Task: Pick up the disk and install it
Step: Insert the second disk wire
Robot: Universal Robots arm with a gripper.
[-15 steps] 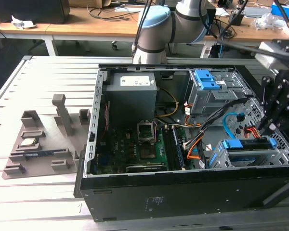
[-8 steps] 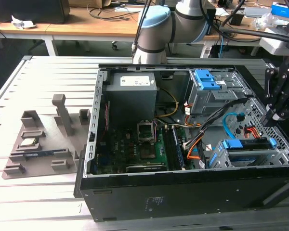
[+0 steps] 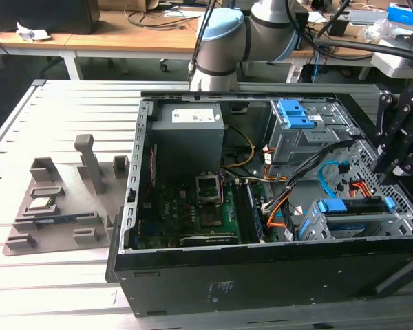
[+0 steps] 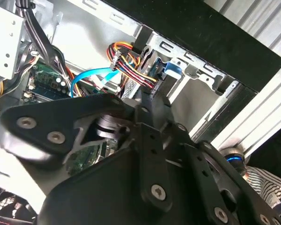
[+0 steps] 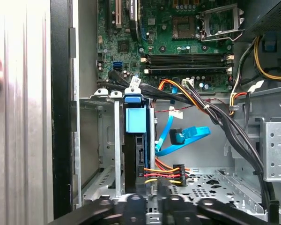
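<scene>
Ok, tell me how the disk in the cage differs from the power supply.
Size: the power supply is a big box; the disk is a slim slab. Colour: the power supply is grey with a white sticker; the disk carries a blue frame. Place: the power supply sits toward the exterior view's left; the disk sits in a metal cage toward its right. Both are inside the open case.
</scene>
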